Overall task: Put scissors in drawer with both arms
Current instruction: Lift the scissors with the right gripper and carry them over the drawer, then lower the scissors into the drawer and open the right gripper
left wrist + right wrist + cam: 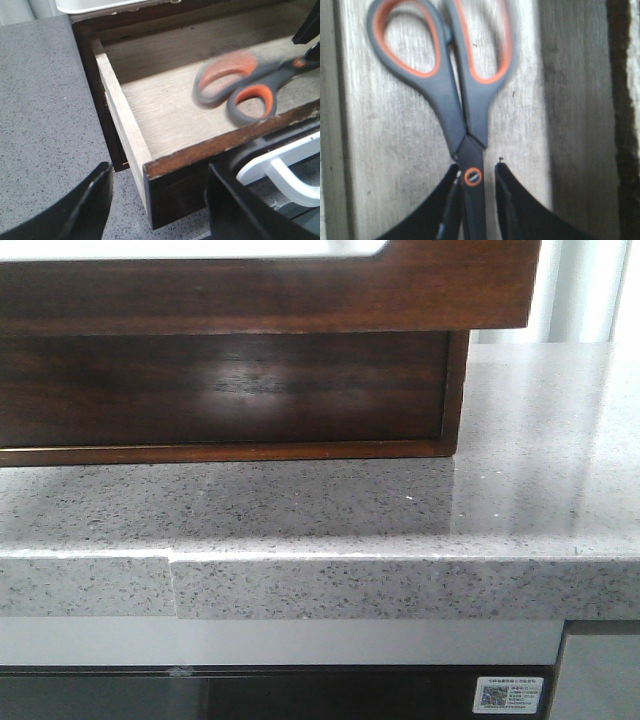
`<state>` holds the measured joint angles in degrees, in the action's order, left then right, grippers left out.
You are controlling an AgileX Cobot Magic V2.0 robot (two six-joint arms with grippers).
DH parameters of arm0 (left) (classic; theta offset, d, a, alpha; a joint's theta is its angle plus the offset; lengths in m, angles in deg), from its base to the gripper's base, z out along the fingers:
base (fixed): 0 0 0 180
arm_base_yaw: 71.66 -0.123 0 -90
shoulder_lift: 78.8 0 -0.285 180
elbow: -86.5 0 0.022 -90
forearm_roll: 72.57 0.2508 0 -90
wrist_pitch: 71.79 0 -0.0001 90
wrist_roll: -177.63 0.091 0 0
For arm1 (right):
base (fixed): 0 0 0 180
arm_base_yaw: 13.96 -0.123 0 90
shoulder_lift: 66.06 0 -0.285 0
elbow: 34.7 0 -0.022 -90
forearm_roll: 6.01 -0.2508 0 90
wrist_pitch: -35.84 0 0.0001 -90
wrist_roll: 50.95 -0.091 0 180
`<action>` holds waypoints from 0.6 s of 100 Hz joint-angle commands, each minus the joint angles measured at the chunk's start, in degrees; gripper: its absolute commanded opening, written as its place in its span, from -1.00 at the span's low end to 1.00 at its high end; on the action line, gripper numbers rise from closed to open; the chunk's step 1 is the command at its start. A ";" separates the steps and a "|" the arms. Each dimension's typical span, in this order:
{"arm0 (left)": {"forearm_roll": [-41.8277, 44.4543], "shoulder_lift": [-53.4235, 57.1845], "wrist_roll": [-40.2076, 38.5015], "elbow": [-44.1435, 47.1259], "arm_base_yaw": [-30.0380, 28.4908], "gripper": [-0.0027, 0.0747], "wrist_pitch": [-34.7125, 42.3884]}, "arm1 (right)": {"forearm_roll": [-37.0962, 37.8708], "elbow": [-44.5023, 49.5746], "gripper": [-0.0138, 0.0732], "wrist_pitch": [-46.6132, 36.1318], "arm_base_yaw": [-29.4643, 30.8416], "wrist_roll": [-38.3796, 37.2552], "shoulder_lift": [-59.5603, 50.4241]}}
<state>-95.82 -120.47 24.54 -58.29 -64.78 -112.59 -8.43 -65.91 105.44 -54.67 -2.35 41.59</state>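
The dark-brown drawer (225, 142) stands pulled out, its pale wood floor showing. Grey scissors with orange-lined handles (235, 82) lie inside it, blurred, handles toward the drawer's left side. My left gripper (160, 200) is open, with one finger on each side of the drawer's front corner. In the right wrist view the scissors (465, 115) point handles away. My right gripper (476, 172) is open around the pivot. One finger touches the blade and a gap shows at the other. Neither gripper shows in the front view.
The dark wooden box (230, 390) stands on a speckled grey stone counter (520, 490) with a stepped front edge. A white tray (95, 5) rests on top of the box. A white curved part (280, 172) lies below the drawer front. My right arm (310, 25) hangs over the drawer.
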 commanded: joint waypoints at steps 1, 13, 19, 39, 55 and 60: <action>-1.30 -0.27 -0.49 -1.94 0.42 0.06 4.07 | 0.55 -3.00 -0.20 -1.31 0.01 -0.72 -2.56; -1.30 -0.27 -0.49 -1.94 0.42 0.06 4.07 | 0.70 -6.76 -0.20 1.95 0.11 -3.47 -3.22; -1.30 -0.27 -0.49 -1.94 0.42 0.06 4.07 | 0.70 -8.92 -0.20 4.14 0.11 -5.70 -3.76; -1.30 -0.27 -0.49 -1.94 0.42 0.06 4.07 | 0.91 -11.47 -0.20 5.43 0.11 -13.48 -9.66; -1.30 -0.27 -0.49 -1.94 0.42 0.06 4.07 | 0.91 -7.43 -0.20 5.43 3.64 -22.66 -16.09; -1.30 -0.27 -0.49 -1.94 0.42 0.06 4.07 | 0.91 -4.64 -0.20 4.76 5.91 -25.41 -18.24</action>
<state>-95.82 -120.47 24.54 -58.29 -64.78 -112.59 -8.19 -72.60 108.39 -52.12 -22.85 28.52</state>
